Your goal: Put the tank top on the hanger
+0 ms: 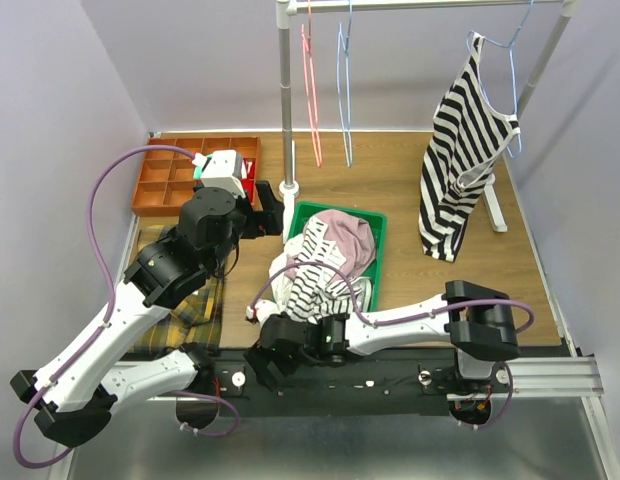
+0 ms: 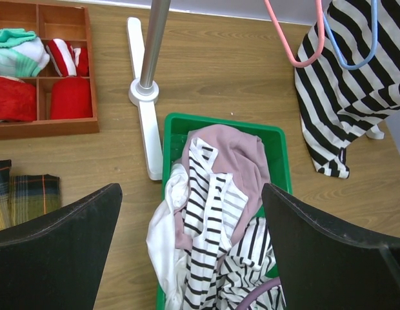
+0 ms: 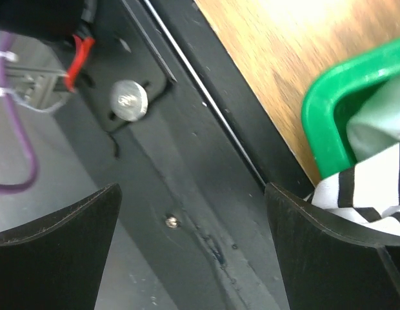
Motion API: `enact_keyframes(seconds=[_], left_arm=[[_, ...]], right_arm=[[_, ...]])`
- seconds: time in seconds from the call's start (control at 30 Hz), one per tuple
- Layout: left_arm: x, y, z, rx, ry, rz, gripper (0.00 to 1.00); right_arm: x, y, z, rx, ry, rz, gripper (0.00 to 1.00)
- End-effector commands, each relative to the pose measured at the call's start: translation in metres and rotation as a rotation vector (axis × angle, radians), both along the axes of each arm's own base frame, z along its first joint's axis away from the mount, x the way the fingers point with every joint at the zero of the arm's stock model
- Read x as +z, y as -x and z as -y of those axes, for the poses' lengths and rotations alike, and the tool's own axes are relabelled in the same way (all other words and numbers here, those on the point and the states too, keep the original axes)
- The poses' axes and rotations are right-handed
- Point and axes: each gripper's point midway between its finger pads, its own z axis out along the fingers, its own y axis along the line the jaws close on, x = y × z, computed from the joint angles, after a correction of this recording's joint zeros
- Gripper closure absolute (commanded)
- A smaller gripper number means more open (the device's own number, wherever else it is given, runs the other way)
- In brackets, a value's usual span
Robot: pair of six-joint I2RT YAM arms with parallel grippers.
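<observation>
The tank top (image 2: 210, 239) lies crumpled in a green bin (image 1: 335, 212) at the near middle of the wooden tabletop (image 1: 400, 170), tangled with a plain pink garment (image 1: 345, 235) that covers the far part of the heap. Some white cloth spills over the bin's left rim. The hanger (image 1: 346, 110) hangs empty on the rail of a clothes rack (image 1: 285, 100), just right of a pink-red hanger (image 1: 312, 90) and well apart from the bin. Farther right on the same rail hangs a bold black-and-white striped top (image 1: 460, 150). The left hand (image 2: 191, 190) hovers high to the left of the bin with its fingers spread wide and nothing between them. The right hand (image 3: 191, 190) is low over the black mounting rail (image 3: 206, 213) at the tabletop's near edge, just beside the bin's near corner, also spread wide and empty. At the far left sits an orange compartment tray (image 1: 155, 185) holding folded red and green cloths, and a plaid cloth (image 1: 190, 300) lies near the left arm.
</observation>
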Motion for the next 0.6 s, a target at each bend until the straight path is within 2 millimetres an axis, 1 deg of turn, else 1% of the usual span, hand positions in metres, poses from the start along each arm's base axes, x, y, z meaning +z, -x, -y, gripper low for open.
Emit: enact_keyframes(seconds=[0.0, 0.03, 0.07, 0.1, 0.13, 0.17, 0.2, 0.23, 0.27, 0.3, 0.33, 0.37, 0.4, 0.47, 0.5, 0.57], left_arm=[[0.002, 0.0, -0.008, 0.025, -0.019, 0.008, 0.01], [0.002, -0.001, -0.008, 0.025, -0.016, 0.008, 0.01], [0.0, 0.0, -0.009, 0.024, -0.017, 0.007, 0.01], [0.001, 0.0, -0.008, 0.023, -0.014, 0.007, 0.01], [0.0, 0.0, -0.008, 0.023, -0.012, 0.007, 0.01], [0.0, 0.0, -0.008, 0.02, -0.012, 0.006, 0.01], [-0.002, 0.0, -0.008, 0.022, -0.015, 0.003, 0.01], [-0.001, 0.0, -0.008, 0.023, -0.013, 0.005, 0.01], [-0.003, 0.0, -0.008, 0.022, -0.016, 0.002, 0.01], [-0.001, 0.0, -0.008, 0.022, -0.014, 0.005, 0.01], [-0.002, 0.0, -0.009, 0.023, -0.015, 0.004, 0.01], [-0.002, 0.001, -0.009, 0.021, -0.018, 0.005, 0.01], [-0.002, 0.001, -0.01, 0.024, -0.017, 0.006, 0.01], [-0.002, 0.001, -0.01, 0.022, -0.018, 0.006, 0.01], [-0.002, 0.001, -0.01, 0.019, -0.015, 0.005, 0.01], [-0.003, 0.001, -0.009, 0.016, -0.011, 0.004, 0.01]], right_arm=[[-0.016, -0.021, 0.015, -0.104, 0.059, 0.013, 0.0], [-0.015, -0.027, 0.018, -0.131, 0.054, 0.006, 0.0], [-0.023, -0.034, 0.028, -0.157, 0.073, 0.009, 0.0], [-0.023, -0.05, 0.034, -0.206, 0.075, 0.02, 0.0], [-0.019, -0.057, 0.039, -0.231, 0.063, 0.019, 0.0], [-0.024, -0.064, 0.049, -0.251, 0.072, 0.017, 0.0], [-0.024, -0.08, 0.056, -0.297, 0.07, 0.017, 0.0], [-0.025, -0.088, 0.062, -0.321, 0.072, 0.021, 0.0], [-0.02, -0.096, 0.068, -0.347, 0.067, 0.028, 0.0], [-0.024, -0.114, 0.081, -0.403, 0.084, 0.036, 0.0], [-0.024, -0.122, 0.089, -0.429, 0.084, 0.037, 0.0], [-0.018, -0.132, 0.095, -0.458, 0.069, 0.037, 0.0], [-0.021, -0.149, 0.111, -0.517, 0.08, 0.034, 0.0], [-0.019, -0.166, 0.127, -0.57, 0.077, 0.04, 0.0], [-0.015, -0.181, 0.137, -0.613, 0.067, 0.041, 0.0], [-0.014, -0.194, 0.146, -0.631, 0.073, 0.051, 0.0]])
